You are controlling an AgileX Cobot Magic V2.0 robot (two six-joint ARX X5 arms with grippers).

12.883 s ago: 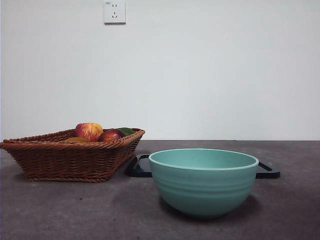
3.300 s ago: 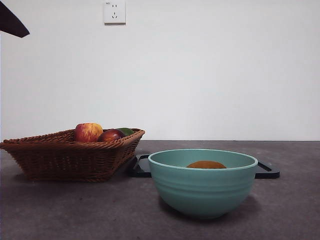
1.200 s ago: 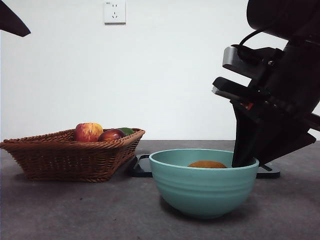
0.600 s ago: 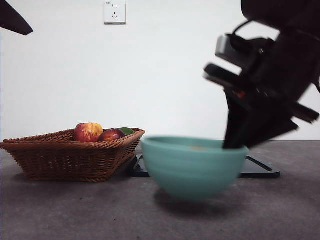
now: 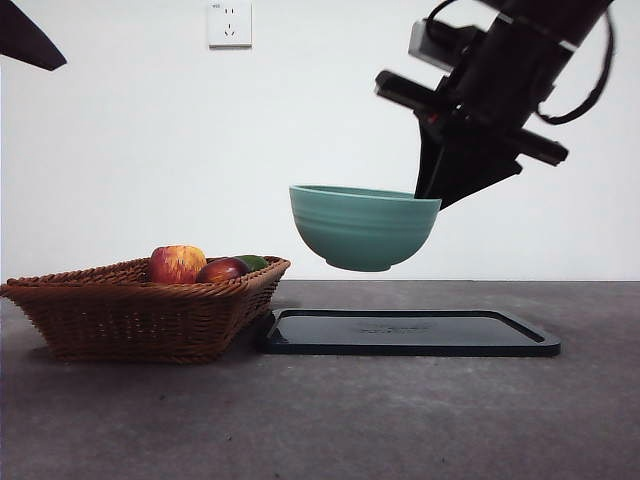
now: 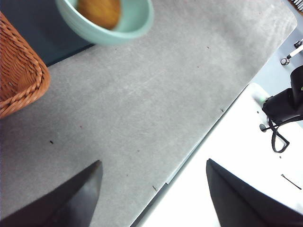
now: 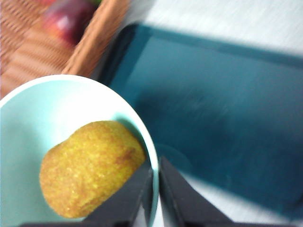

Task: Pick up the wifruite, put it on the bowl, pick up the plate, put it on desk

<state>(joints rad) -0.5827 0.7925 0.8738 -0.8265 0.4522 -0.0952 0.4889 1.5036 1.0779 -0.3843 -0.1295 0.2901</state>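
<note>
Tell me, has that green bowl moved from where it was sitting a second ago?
Yes. The bowl has gone up off the desk, carried by the right gripper pinching its rim. It now hangs above the black tray, with the orange-brown fruit inside.

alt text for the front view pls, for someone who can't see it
A black gripper coming from the upper right holds a teal bowl by its rim, in the air above a flat black tray on a dark desk. At left, a wicker basket holds an apple and other fruit.
</note>
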